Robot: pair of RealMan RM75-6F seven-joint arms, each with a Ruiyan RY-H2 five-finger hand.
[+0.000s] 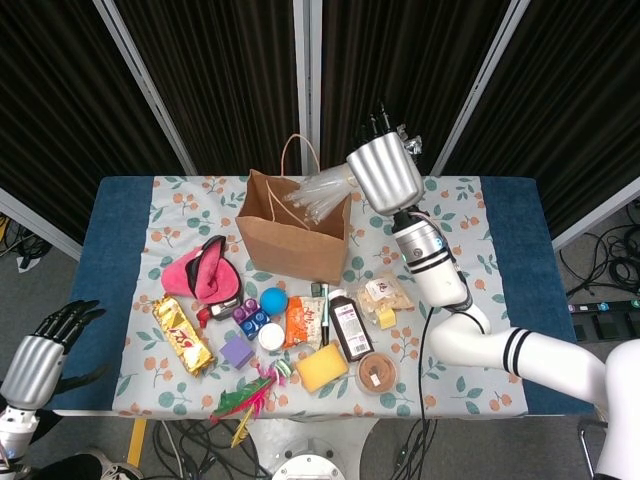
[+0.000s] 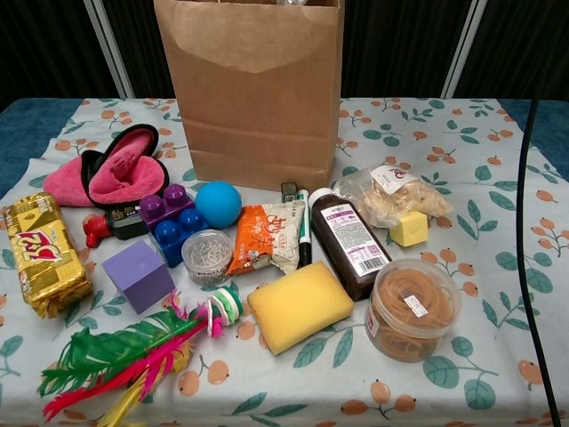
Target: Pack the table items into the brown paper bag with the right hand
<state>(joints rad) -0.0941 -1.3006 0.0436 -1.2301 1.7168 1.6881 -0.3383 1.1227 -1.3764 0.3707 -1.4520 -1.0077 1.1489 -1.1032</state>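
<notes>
Right hand [image 1: 383, 174] held a clear plastic bundle [image 1: 318, 189], fingers opening to let it go, its free end poised over the open mouth of the brown paper bag [image 1: 293, 238] standing on the tabletop [image 1: 470, 290]. Left hand [image 1: 35, 362] hung empty, fingers loosely apart, off the near corner. Risk: the bundle could catch the bag's rim and tip the light bag backward.

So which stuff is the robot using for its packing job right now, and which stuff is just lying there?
In use now:
- right hand
- clear plastic bundle it holds over the bag's open top
- brown paper bag

Lying untouched, still to pack:
- yellow sponge
- blue ball
- brown bottle
- gold packet
- pink slipper

The left hand hangs idle beside the table.
</notes>
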